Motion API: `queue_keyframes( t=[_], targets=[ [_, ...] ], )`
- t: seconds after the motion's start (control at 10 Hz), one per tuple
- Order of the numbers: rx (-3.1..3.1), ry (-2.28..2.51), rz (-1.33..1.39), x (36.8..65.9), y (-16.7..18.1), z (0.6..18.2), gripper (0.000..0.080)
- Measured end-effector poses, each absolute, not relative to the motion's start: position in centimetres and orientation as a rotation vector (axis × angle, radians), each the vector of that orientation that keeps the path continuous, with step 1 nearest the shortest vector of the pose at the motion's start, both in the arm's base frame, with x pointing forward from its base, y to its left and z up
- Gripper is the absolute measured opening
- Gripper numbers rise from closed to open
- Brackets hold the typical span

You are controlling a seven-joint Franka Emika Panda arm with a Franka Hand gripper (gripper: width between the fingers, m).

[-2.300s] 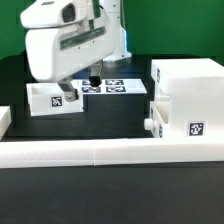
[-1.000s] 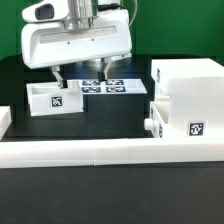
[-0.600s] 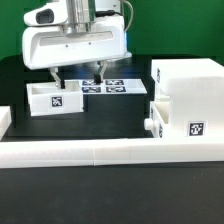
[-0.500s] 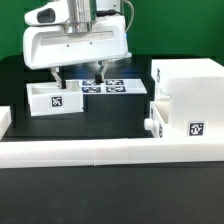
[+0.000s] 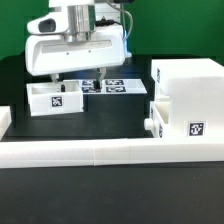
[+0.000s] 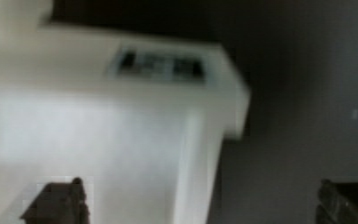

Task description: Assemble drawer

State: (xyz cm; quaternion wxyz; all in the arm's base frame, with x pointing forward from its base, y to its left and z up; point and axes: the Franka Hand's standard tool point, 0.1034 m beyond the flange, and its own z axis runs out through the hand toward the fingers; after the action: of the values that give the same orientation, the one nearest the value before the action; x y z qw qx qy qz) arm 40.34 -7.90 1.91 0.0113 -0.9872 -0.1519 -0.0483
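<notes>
A small white open-top tray [image 5: 55, 99] with a square tag lies on the black table at the exterior view's left. It fills much of the blurred wrist view [image 6: 105, 120]. My gripper [image 5: 78, 78] hangs open just above the tray's right end. One finger is over the tray and the other over the table beside it, and it holds nothing. In the wrist view the gripper [image 6: 202, 205] shows both fingertips wide apart. The tall white box housing [image 5: 190, 90] stands at the right, with a second tray's knobbed front [image 5: 152, 120] showing at its left side.
The marker board [image 5: 112, 88] lies flat behind the tray, partly under one of my fingers. A long low white rail [image 5: 100, 152] runs across the front. A white block end [image 5: 4, 120] shows at the far left edge.
The hand has swung from a turned pose at the left to square over the tray's right end. Since then it has dropped a little lower and shifted slightly left. The jaws stay open.
</notes>
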Motion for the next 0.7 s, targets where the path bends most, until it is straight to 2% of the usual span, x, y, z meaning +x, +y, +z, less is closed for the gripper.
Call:
queue_keyframes(
  t=[0.2,0.6,0.7],
  targets=[
    [-3.085,-0.453,-0.140,39.18,-8.44,0.80,0.0648],
    [-3.093,-0.447,-0.160,39.21,-8.76,0.46,0.0644],
    [-3.092,-0.447,-0.161,39.24,-8.75,0.47,0.0487]
  ],
)
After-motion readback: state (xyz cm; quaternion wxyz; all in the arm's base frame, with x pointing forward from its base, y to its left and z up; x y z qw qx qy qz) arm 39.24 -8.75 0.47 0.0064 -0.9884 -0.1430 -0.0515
